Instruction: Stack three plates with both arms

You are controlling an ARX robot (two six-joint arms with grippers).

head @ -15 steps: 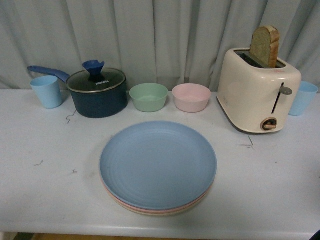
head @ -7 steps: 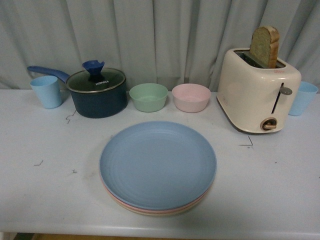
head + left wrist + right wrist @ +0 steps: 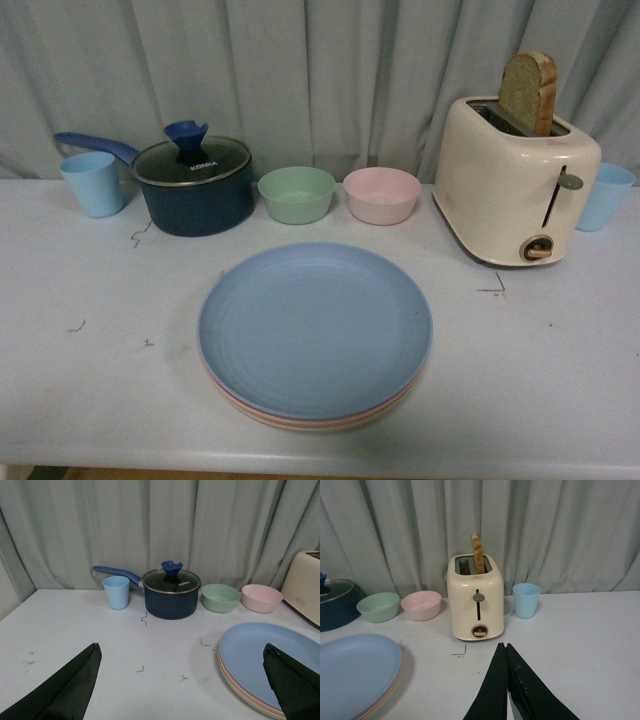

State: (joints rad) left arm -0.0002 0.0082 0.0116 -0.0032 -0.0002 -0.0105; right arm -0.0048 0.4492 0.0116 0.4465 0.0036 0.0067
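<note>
Left gripper point(image 3: 182, 690) has its two black fingers spread wide apart with nothing between them, just hanging above the table point(image 3: 90, 290). Right gripper point(image 3: 506, 652) is pinched together, fingertips touching, also holding nothing, over bare tabletop in front of the toaster point(image 3: 515, 180).

Biggest thing on the white table is the plate stack, sitting front and centre near the front edge. Blue plate point(image 3: 315, 328) is on top: matte, shallow, round, with faint rings running around the inside. Under it only slim rims peek out, the pink plate point(image 3: 250, 405) in the middle and the cream plate point(image 3: 300, 425) at the bottom. They line up pretty neatly, lower ones just showing along the near side.

Behind the stack: cream toaster on the right with a slice of bread point(image 3: 530, 92) poking up, dark blue lidded pot point(image 3: 195, 185) on the left, green bowl point(image 3: 297, 194) and pink bowl point(image 3: 382, 194) side by side between them, and a light blue cup point(image 3: 92, 183) at each end.
</note>
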